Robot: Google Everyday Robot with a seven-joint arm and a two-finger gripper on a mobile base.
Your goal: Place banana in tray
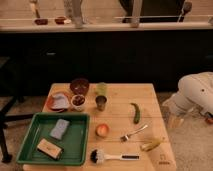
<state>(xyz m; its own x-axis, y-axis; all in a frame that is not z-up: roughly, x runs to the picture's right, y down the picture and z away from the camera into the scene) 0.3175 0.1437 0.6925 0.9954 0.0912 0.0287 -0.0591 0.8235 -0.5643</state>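
The arm (197,95) is cut off by the right edge; we see only its white shell. The gripper (175,119) hangs below it, just beside the table (150,102) on its right side, w/ no detail we can make out. Table front is cut off at the bottom. In the tray (29,142), a grey-blue item (60,128) & a tan block (49,148): we can't ID either. The mark (162,161) at the front-right corner: unreadable. What's in the bowl (78,101): can't tell.

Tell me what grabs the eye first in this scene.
The big dark green tray fills the table's front-left corner. The small yellow banana lies near the front-right edge, outside it. The tool of the white arm hangs beyond the table's right side, away from both.
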